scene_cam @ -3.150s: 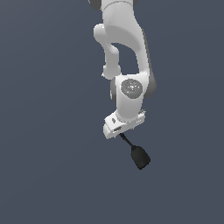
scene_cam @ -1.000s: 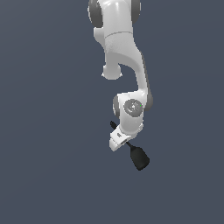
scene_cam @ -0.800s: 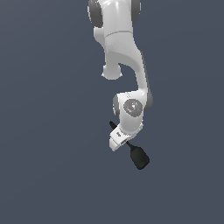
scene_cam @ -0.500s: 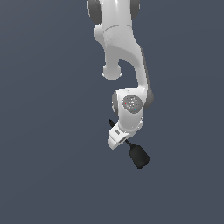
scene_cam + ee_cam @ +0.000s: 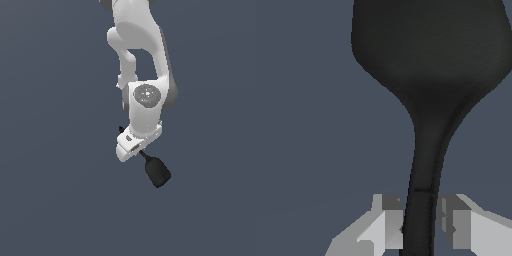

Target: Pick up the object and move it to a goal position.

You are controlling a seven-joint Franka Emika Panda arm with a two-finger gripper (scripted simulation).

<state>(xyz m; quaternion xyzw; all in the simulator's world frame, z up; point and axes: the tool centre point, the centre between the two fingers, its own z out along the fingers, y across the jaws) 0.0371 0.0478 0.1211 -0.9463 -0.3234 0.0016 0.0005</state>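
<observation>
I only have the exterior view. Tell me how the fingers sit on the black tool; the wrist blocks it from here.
Observer: In the wrist view, the gripper has one finger on each side of the spatula, at its thin handle.
Operator: Report whether they touch it.
Observer: One finger sits against the handle; a thin gap shows beside the other.
Operator: Say which end points away from the wrist.
Observer: The broad paddle head, filling the far part of the wrist view.

1 black spatula [image 5: 157, 172], 1 white robot arm [image 5: 142, 70], 1 hand [image 5: 421, 227] w/ 2 fingers [image 5: 390, 225]. Nothing else to count on plain grey background.
</observation>
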